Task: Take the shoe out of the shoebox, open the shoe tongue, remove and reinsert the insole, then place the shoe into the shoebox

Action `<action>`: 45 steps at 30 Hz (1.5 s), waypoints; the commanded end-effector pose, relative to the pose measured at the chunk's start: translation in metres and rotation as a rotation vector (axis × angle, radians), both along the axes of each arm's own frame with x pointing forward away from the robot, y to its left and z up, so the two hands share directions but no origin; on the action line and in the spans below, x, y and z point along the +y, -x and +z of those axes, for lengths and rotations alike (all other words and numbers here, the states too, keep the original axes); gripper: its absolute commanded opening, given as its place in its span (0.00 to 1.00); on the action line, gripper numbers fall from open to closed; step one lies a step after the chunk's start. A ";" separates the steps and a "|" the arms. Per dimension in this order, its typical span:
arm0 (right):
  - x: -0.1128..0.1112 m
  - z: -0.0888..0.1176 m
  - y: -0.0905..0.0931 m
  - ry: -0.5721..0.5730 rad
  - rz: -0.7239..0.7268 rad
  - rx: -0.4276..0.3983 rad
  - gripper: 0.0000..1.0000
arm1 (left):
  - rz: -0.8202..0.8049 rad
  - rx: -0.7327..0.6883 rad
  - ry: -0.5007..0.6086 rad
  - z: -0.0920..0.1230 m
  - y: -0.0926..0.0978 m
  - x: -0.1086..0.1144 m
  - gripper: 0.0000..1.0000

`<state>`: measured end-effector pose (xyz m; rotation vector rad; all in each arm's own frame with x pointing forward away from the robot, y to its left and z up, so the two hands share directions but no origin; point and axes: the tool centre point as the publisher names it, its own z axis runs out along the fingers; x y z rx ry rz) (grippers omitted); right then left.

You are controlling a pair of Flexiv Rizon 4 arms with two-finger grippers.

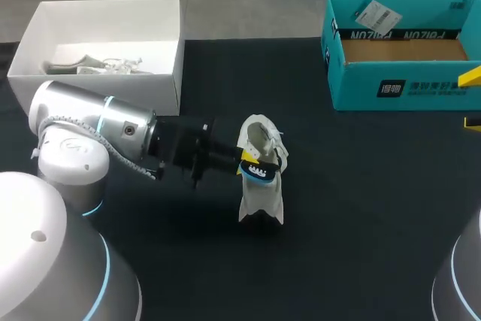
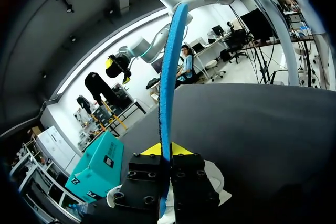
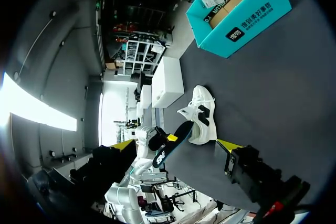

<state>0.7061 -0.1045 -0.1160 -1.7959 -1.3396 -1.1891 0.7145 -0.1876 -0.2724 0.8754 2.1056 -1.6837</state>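
A white shoe [image 1: 261, 199] sits upright mid-table, blue insole [image 1: 258, 172] just over it, open teal shoebox [image 1: 391, 88] well apart.

Robot lab, arm [image 1: 98, 122], black table [image 1: 361, 186]

The shoe [image 1: 261, 182] stands on the table [image 1: 361, 208] about at its middle. My left arm comes in from the left, and my left end effector [image 1: 242, 165] sits just left of the shoe, closed on the insole [image 1: 256, 171], which lies against the shoe's left side just below its opening. At the far left stands the left box [image 1: 150, 80], with some things lying in it. At the far right stands the shoebox [image 1: 353, 84], well apart from the shoe. My right end effector [image 1: 472, 100] is at the right edge, just near of the shoebox, its fingers spread.
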 end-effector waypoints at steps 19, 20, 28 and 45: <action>0.000 0.000 0.002 0.003 -0.003 0.001 1.00 | -0.010 -0.004 0.029 0.021 0.009 -0.004 0.00; 0.000 0.000 0.002 0.003 -0.003 0.001 1.00 | -0.005 -0.003 0.033 0.024 0.010 -0.004 0.00; 0.000 0.000 0.002 0.003 -0.003 0.001 1.00 | -0.020 0.038 0.085 0.040 0.025 -0.006 0.00; 0.000 0.000 0.002 0.003 -0.003 0.001 1.00 | 0.021 0.086 0.180 0.008 0.027 -0.021 0.00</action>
